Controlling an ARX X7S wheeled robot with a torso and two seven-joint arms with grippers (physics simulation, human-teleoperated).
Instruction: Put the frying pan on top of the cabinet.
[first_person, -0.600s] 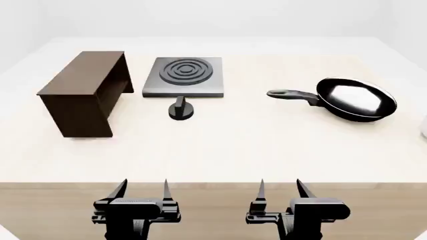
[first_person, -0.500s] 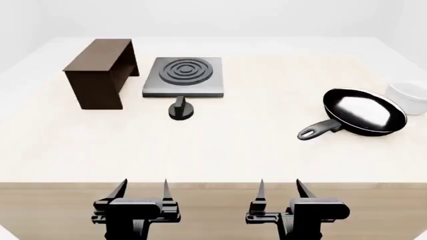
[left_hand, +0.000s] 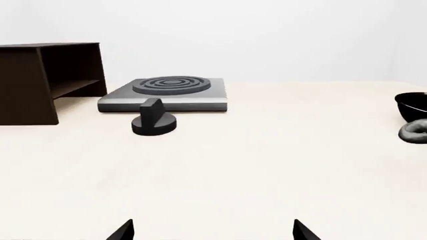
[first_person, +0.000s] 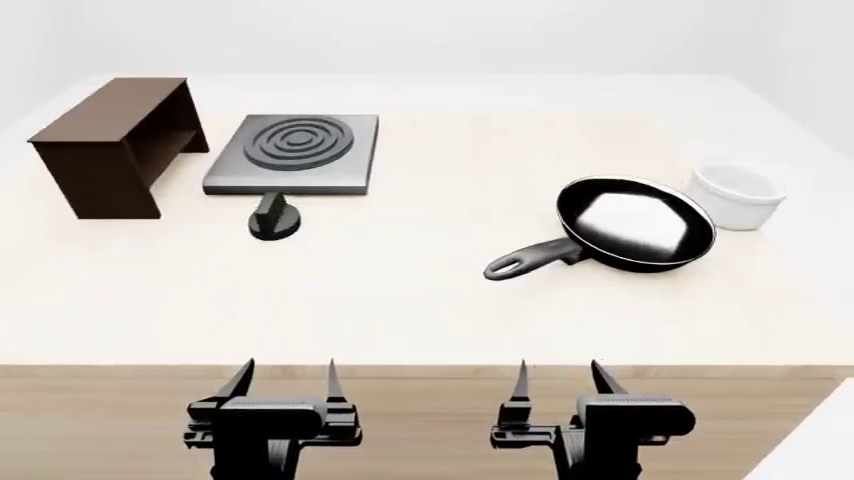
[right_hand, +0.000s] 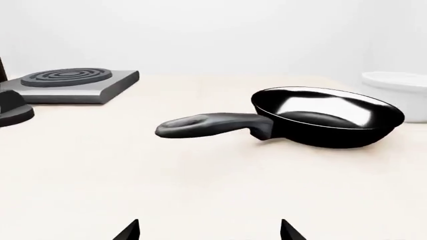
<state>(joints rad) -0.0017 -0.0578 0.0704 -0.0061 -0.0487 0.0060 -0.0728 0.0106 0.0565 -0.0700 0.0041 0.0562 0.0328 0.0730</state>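
1. The head view takes in the whole pale table (first_person: 427, 300): the frying pan (first_person: 634, 225) sits on its right half, handle pointing toward the robot and to the left, with nothing touching it.
2. The cabinet (first_person: 114, 145) stands at the far left of the table, well apart from the pan, its flat top bare.
3. Just beside the cabinet is the grey hob (first_person: 294, 155), and a black knob (first_person: 275, 218) lies on the table in front of it.
4. A white bowl (first_person: 738, 197) stands just beyond the pan's right rim; whether they touch cannot be told.
5. The left gripper (first_person: 284, 380) and right gripper (first_person: 558, 380) hover at the table's near edge, each with its fingers spread apart and nothing between them.
6. The right wrist view alone shows the pan (right_hand: 327, 116) from the side: shallow black wall, glossy inside, and the bowl (right_hand: 400, 92) behind it.
7. The left wrist view shows the cabinet (left_hand: 40, 82) open on the side facing the hob, empty inside, and only a sliver of the pan (left_hand: 413, 107) at the frame's edge.
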